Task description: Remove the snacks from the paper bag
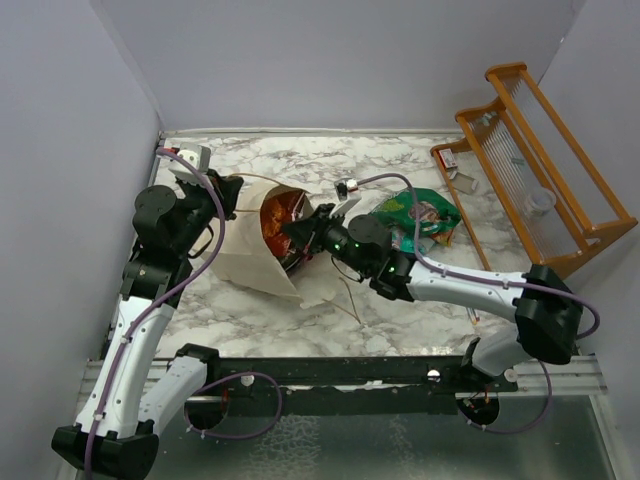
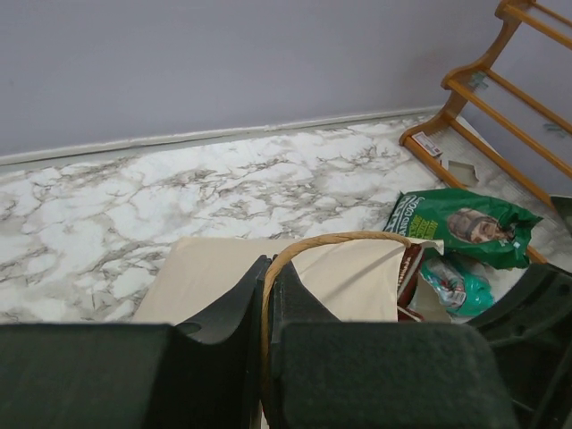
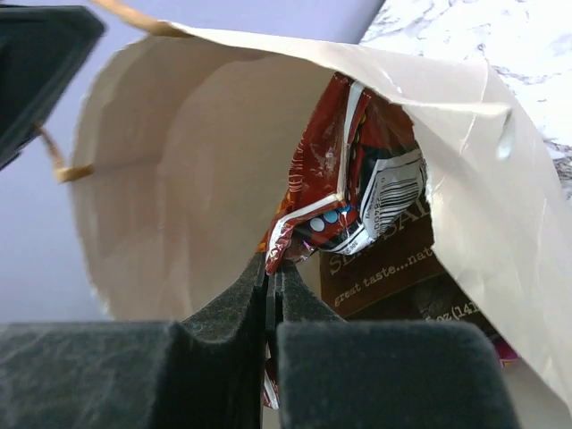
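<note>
The beige paper bag [image 1: 250, 255] lies on its side, mouth toward the right. My left gripper [image 1: 222, 203] is shut on its twisted cord handle [image 2: 340, 239] and holds the mouth up. My right gripper [image 1: 297, 230] reaches into the mouth and is shut on the edge of the orange-red chip bag [image 3: 344, 179], which shows in the top view [image 1: 280, 222] inside the opening. The dark-brown "Sea Salt" bag [image 3: 393, 264] lies behind it inside the paper bag [image 3: 170, 179]. Green snack bags [image 1: 420, 215] lie on the table to the right, also in the left wrist view [image 2: 465, 223].
A wooden rack [image 1: 540, 170] stands at the back right with a small red-and-white box [image 1: 448, 158] beside it. Grey walls close in the left and back of the marble table [image 1: 300, 160]. The bag's second cord handle [image 1: 345, 300] trails on the table.
</note>
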You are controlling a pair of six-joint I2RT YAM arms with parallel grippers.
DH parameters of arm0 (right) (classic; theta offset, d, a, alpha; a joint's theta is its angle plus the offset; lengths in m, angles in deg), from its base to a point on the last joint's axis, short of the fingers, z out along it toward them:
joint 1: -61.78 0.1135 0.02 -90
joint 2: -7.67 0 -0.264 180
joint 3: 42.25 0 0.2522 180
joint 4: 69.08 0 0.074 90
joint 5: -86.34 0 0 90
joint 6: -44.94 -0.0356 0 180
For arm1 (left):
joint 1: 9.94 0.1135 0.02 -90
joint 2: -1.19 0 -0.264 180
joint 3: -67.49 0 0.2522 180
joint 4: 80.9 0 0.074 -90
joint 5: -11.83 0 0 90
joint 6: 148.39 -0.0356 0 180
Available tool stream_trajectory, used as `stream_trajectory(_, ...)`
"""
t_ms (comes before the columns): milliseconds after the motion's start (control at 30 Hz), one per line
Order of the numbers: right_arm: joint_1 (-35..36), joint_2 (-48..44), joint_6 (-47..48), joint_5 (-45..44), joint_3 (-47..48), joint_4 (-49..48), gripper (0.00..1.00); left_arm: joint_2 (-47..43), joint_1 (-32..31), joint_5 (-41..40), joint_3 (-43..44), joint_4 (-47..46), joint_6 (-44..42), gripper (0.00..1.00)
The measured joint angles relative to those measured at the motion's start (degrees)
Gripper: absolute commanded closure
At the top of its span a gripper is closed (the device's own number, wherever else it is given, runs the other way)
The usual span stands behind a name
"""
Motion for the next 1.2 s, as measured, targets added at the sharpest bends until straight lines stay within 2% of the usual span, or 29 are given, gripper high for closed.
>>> stream_trajectory(167,0.00,-5.70,3.06,2.12,-2.29,0.44,0.99,0.13,0.00,-1.40,0.00,0.13,-0.07,1.00)
stream_trajectory(800,0.00,-24.90,13.60,2.16,-0.48,10.91,0.99,0.48,0.00,-5.88,0.00,0.37,-2.05,1.00)
stream_trajectory(967,0.00,-28.17,20.90,-3.82,1.01,11.52,0.99,0.55,0.00,-5.95,0.00,0.35,-2.01,1.00)
stream_trajectory(1200,-0.85,-27.28,34.84,-19.10,4.50,8.22,0.99,0.55,0.00,-6.12,0.00,0.44,-2.21,1.00)
